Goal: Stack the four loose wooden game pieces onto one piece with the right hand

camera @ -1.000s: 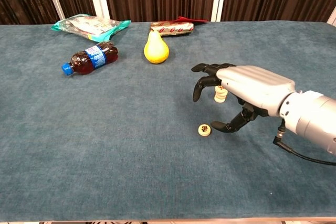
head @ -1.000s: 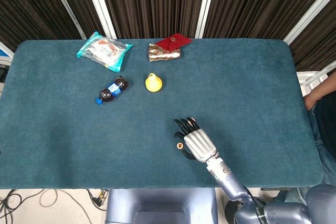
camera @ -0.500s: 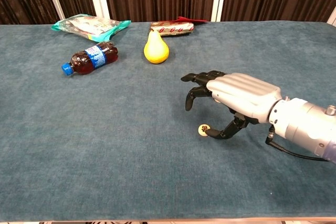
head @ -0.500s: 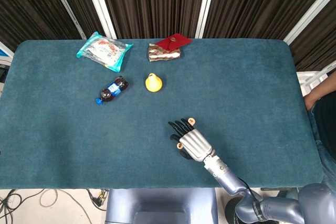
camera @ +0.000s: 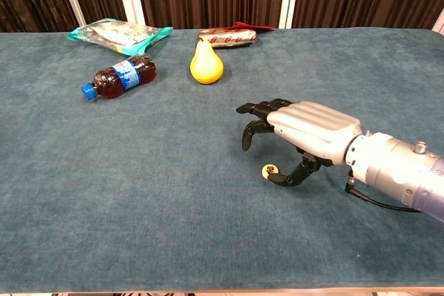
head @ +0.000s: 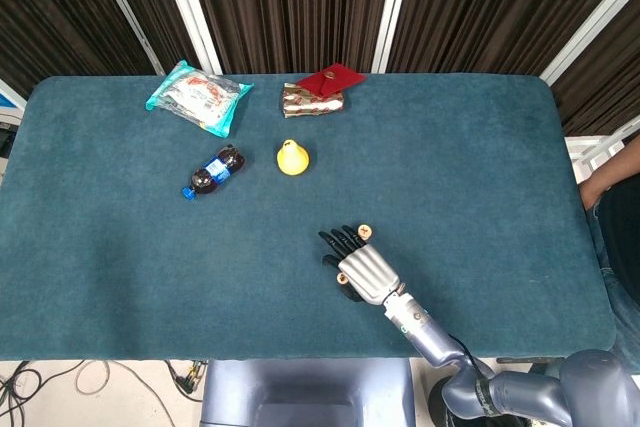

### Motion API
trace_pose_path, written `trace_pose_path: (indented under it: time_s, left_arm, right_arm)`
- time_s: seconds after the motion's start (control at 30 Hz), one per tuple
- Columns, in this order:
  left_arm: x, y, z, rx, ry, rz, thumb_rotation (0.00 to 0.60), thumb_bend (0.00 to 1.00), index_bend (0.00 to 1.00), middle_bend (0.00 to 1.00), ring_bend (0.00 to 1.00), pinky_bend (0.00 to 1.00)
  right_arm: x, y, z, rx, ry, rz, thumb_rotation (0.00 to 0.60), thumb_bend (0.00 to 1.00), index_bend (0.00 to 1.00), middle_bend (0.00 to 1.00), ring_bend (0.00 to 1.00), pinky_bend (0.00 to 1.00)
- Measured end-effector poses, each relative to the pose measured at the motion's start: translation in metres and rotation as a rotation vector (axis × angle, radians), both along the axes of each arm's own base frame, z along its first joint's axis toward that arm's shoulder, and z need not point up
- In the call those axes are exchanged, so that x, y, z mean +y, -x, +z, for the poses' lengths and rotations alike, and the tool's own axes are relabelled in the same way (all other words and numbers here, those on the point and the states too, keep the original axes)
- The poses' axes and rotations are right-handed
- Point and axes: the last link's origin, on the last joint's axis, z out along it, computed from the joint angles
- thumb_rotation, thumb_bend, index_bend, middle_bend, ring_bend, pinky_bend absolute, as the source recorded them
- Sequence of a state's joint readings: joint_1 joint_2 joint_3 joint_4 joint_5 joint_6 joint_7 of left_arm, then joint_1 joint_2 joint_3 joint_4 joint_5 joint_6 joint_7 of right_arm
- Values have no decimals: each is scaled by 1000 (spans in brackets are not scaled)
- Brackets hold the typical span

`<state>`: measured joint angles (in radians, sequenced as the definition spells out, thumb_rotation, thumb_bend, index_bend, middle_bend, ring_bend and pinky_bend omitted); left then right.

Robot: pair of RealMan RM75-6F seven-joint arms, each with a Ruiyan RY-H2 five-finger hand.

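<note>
My right hand [camera: 300, 134] hovers low over the blue cloth at the front right, fingers curled and spread, holding nothing. One loose round wooden piece [camera: 269, 170] with a dark mark on top lies flat beneath it, and the thumb tip touches its right side. In the head view that piece [head: 341, 278] peeks out at the left edge of the right hand [head: 362, 269]. A small stack of wooden pieces [head: 364, 232] stands just beyond the fingertips; the chest view hides it behind the hand. My left hand shows in neither view.
A yellow pear [camera: 206, 64] and a lying dark drink bottle [camera: 119, 77] sit further back on the left. A teal snack bag [camera: 119, 34] and a brown packet with a red one on it [camera: 227, 34] lie by the far edge.
My right hand has dropped lower. Its thumb now reaches the loose piece, and the stack has gone out of sight behind the hand in the chest view.
</note>
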<state>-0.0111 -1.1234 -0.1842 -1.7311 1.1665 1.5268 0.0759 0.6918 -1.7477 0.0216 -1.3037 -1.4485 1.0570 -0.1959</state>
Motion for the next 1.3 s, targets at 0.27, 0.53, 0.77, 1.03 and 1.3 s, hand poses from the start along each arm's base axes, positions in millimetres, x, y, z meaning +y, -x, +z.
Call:
trace_pose_path:
  time_s: [0.27, 0.53, 0.77, 1.03, 1.3]
  left_arm:
    - [0, 0, 0, 2, 0, -2, 600, 631, 62, 0, 0, 0]
    - [0, 0, 0, 4, 1, -2, 600, 632, 62, 0, 0, 0]
    - [0, 0, 0, 3, 0, -2, 600, 631, 62, 0, 0, 0]
    - [0, 0, 0, 3, 0, -2, 600, 631, 62, 0, 0, 0]
    - [0, 0, 0, 5, 0, -2, 600, 632, 62, 0, 0, 0]
  right_arm:
    - [-2, 6, -3, 13, 1, -15, 600, 381, 439, 0, 0, 0]
    - [-2, 9, -4, 17, 2, -25, 600, 381, 456, 0, 0, 0]
    - [-4, 9, -5, 23, 5, -25, 600, 381, 468, 0, 0, 0]
    - [-5, 11, -5, 39, 0, -33, 600, 381, 468, 0, 0, 0]
    - [-4, 12, -6, 42, -2, -36, 600, 381, 504, 0, 0, 0]
